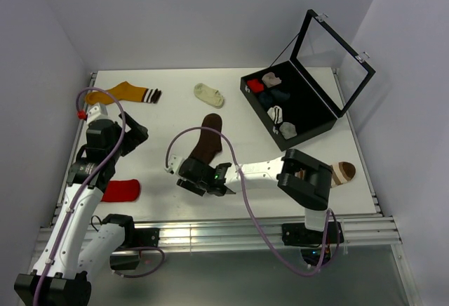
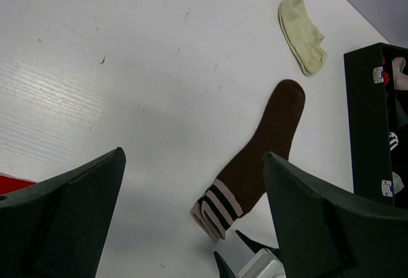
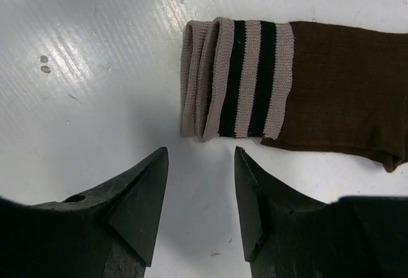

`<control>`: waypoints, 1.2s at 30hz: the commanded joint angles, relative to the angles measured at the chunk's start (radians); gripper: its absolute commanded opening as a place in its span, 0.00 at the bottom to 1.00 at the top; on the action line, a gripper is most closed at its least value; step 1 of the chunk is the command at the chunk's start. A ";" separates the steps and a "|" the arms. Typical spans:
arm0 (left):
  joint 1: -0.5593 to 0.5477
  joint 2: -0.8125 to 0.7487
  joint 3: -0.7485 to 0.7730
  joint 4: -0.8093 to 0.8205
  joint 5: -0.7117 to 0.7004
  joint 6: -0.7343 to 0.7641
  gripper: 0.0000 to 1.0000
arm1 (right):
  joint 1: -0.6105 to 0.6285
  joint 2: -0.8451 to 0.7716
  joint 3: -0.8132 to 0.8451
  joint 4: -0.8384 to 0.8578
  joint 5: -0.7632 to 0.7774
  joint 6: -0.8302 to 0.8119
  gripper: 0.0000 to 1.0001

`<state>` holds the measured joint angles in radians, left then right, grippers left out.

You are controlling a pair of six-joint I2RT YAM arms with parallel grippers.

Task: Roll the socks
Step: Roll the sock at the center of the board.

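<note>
Striped cuff of the long dark brown cloth sock (image 3: pixel 331 87) flat on the white table (image 3: pixel 95 48), just past the tips of the right gripper (image 3: pixel 201 157), part open and empty. Stretches sideways, cuff maybe folded once. Much farther from the wide-open, empty left gripper (image 2: pixel 193 153).

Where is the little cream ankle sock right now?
In the top view, the short cream fabric ankle sock lies toward the far edge of the table, left of the open black case and beyond the toe of the dark brown sock.
</note>
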<state>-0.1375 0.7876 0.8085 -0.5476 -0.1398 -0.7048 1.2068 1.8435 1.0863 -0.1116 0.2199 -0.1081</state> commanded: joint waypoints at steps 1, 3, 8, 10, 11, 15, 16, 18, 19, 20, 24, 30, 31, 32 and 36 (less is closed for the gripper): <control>-0.004 -0.017 0.035 0.003 -0.017 -0.021 0.95 | 0.010 0.023 -0.006 0.069 0.042 -0.028 0.53; -0.004 -0.017 0.032 0.003 -0.020 -0.021 0.95 | 0.013 0.039 -0.005 0.072 0.048 -0.036 0.53; -0.004 -0.016 0.040 -0.005 -0.029 -0.012 0.95 | 0.016 0.072 -0.003 0.096 0.061 -0.044 0.52; -0.004 -0.016 0.041 -0.006 -0.030 -0.010 0.95 | 0.017 0.085 -0.002 0.101 0.071 -0.048 0.51; -0.004 -0.014 0.043 -0.008 -0.030 -0.010 0.95 | 0.017 0.094 -0.003 0.107 0.075 -0.053 0.50; -0.004 -0.010 0.044 -0.009 -0.029 -0.009 0.95 | 0.017 0.111 -0.006 0.109 0.076 -0.061 0.49; -0.004 -0.008 0.044 -0.008 -0.029 -0.009 0.95 | 0.017 0.114 -0.009 0.109 0.076 -0.064 0.48; -0.004 -0.007 0.043 -0.006 -0.030 -0.005 0.95 | 0.017 0.123 -0.011 0.109 0.076 -0.065 0.48; -0.004 -0.004 0.044 -0.006 -0.030 -0.005 0.95 | 0.017 0.126 -0.009 0.109 0.075 -0.067 0.47; -0.004 -0.004 0.046 -0.005 -0.030 -0.002 0.95 | 0.017 0.137 -0.008 0.109 0.076 -0.070 0.46; -0.004 0.009 0.050 -0.002 -0.027 0.001 0.95 | 0.019 0.148 -0.012 0.109 0.075 -0.071 0.42; -0.004 0.030 0.044 0.011 -0.003 0.007 0.95 | 0.020 0.152 -0.022 0.132 0.072 -0.071 0.21; -0.004 0.033 0.044 0.015 0.008 0.010 0.95 | 0.020 0.145 -0.019 0.127 0.064 -0.065 0.17; -0.004 0.036 0.044 0.018 0.014 0.011 0.95 | 0.020 0.138 -0.016 0.124 0.043 -0.062 0.14; -0.004 0.058 0.034 0.040 0.049 0.021 0.95 | 0.013 0.105 0.006 0.119 0.004 -0.039 0.02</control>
<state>-0.1383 0.8349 0.8162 -0.5568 -0.1326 -0.7033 1.2243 1.9434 1.0912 0.0898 0.2939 -0.1795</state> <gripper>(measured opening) 0.950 0.069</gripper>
